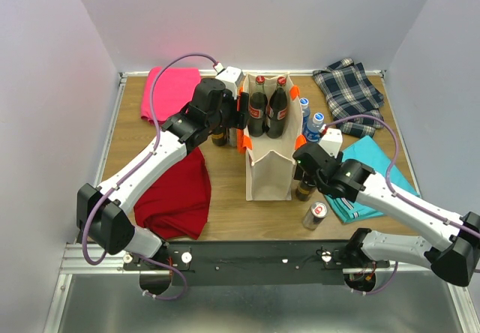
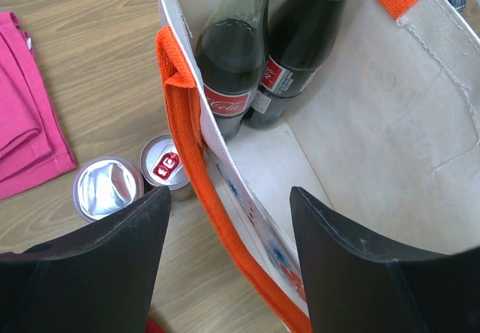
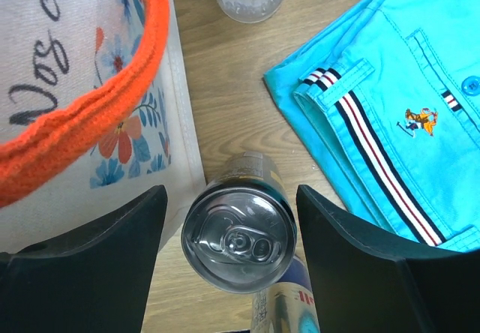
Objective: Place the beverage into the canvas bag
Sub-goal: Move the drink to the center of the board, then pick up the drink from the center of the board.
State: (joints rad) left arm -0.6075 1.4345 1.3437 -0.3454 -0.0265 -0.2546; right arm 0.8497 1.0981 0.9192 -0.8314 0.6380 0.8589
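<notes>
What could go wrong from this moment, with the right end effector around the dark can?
1. The right end effector is open around the dark grey metal can, which stands close to the cream canvas bag; closing there may pinch the cloth too.
2. A silver-and-blue can stands close by and could be knocked over.
3. The left end effector straddles the bag wall; a pull might tip the two glass cola bottles.

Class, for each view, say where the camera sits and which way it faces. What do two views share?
Top external: above, behind the bases, looking down at the table; both arms show.
Left wrist: looks down into the canvas bag; left claw shows.
Right wrist: looks down on a grey can; right claw shows.
Shared: both wrists see the bag.
</notes>
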